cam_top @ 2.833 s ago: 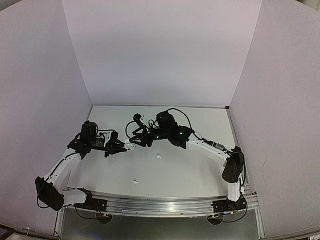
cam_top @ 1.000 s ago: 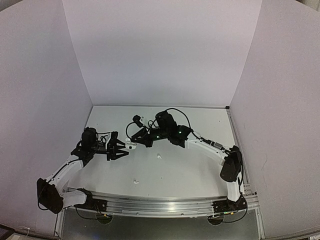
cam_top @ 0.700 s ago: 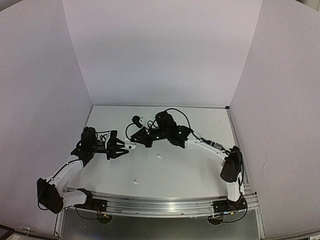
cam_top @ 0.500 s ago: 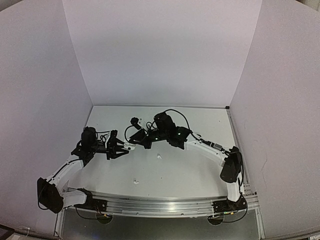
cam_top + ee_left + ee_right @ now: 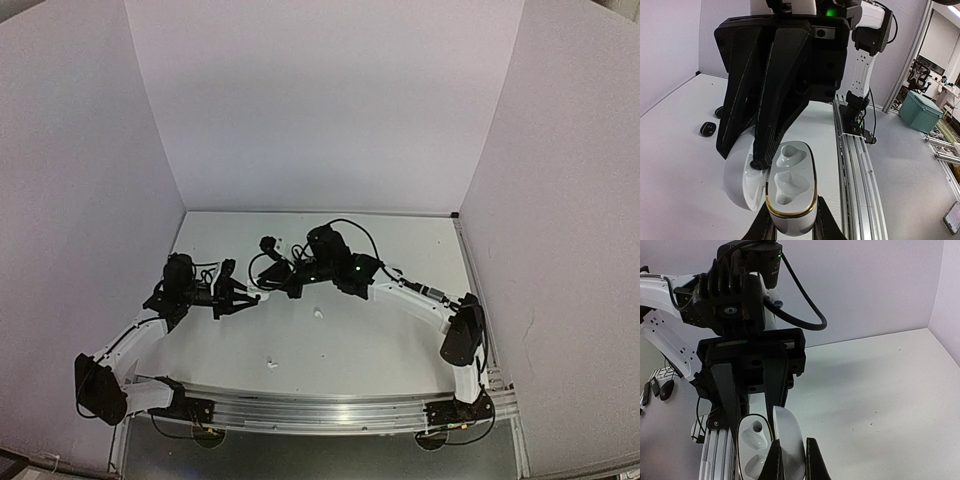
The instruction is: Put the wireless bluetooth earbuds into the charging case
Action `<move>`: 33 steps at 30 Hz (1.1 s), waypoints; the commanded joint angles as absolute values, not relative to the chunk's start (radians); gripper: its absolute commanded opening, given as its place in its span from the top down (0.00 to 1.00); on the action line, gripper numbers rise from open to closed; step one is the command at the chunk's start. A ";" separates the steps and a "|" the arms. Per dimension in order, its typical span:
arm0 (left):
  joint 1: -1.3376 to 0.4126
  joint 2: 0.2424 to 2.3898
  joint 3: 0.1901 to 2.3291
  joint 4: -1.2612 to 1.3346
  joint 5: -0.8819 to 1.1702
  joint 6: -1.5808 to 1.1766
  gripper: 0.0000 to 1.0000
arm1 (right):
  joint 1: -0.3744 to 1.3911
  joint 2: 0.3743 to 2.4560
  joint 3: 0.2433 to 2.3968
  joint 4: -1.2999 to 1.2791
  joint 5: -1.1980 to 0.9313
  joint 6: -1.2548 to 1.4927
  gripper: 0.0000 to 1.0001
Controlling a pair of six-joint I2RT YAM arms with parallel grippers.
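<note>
- The step in hand seemed to be the holding open of the white rounded plastic charging case [image 5: 791,172], so that an earbud could go in; no earbud was picked up yet.
- The left gripper [image 5: 792,227] was closed on the lower body of the case, one finger on each side.
- The right gripper [image 5: 792,460] was shut tight on the hinged white lid [image 5: 740,175] and held it folded back from the body.
- The case was held above the white table [image 5: 380,340], between the two arms, left of the middle.
- Inside, two moulded sockets showed, both empty, with a thin gold rim [image 5: 790,210] around the opening.
- Two tiny white specks [image 5: 318,313] [image 5: 270,363] lay on the table in front of the arms, well apart from the case; I judged them to be the white stemmed earbuds, but they were too small to tell their shape.
- In my judgement, the next move called for one gripper to let go, so that it could fetch an earbud while the other held the case steady.
- The glossy, rounded shell would probably slip easily in a single grip.
</note>
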State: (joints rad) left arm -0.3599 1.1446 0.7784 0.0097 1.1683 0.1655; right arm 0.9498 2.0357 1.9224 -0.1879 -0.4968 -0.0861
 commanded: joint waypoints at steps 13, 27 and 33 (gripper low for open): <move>-0.364 1.074 0.772 -0.019 1.166 0.504 1.00 | 0.947 2.051 1.968 -0.143 -0.528 0.133 0.73; -0.364 1.094 0.732 -0.025 1.084 0.422 1.00 | 0.937 2.063 2.003 -0.144 -0.611 0.196 0.48; -0.364 1.097 0.705 -0.004 1.080 0.358 1.00 | 0.936 2.060 2.009 -0.144 -0.604 0.208 0.41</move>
